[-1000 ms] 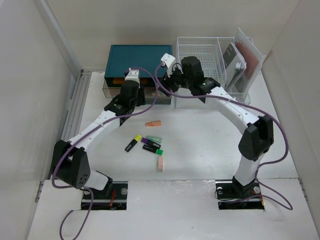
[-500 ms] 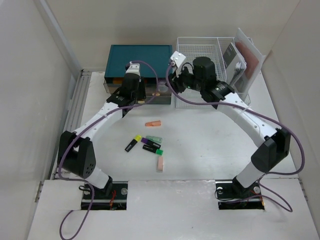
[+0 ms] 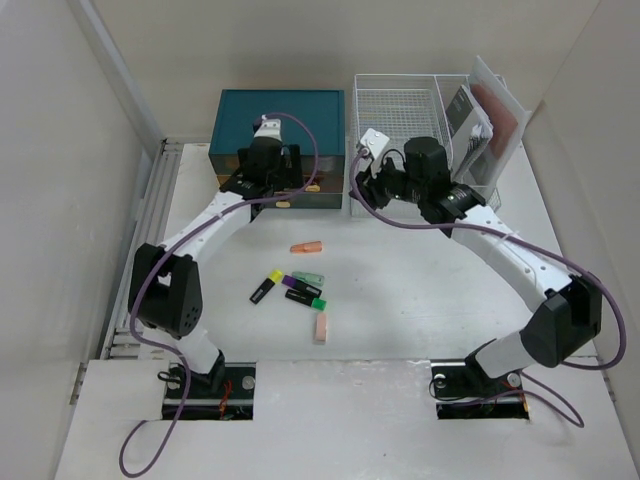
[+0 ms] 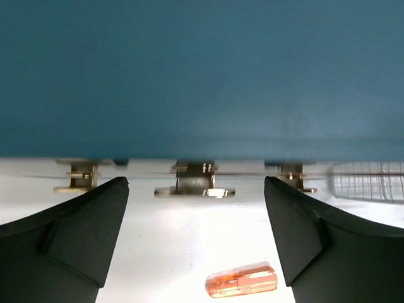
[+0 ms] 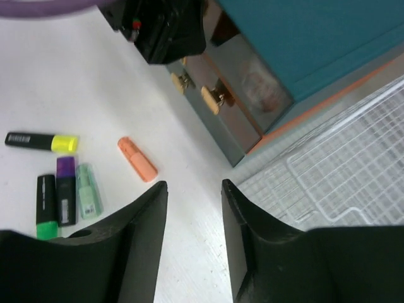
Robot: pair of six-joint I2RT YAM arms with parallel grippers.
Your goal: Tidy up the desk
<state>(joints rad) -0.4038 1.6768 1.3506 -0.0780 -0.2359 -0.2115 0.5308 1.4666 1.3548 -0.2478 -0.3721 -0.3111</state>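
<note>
Left end effector (image 4: 196, 211) is now standing wide open and empty, facing the drawer box (image 3: 280, 110). Its drawer appears pushed shut since a second ago. Right end effector (image 5: 194, 189) is backing off, part-open, gripping nothing. Highlighters (image 3: 290, 288) are still lying mid-desk (image 3: 430, 285), awaiting sorting.

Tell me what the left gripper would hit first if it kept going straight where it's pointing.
Probably the teal drawer box: its middle gold handle sits straight ahead between the open fingers. Depth is hard to judge.
</note>
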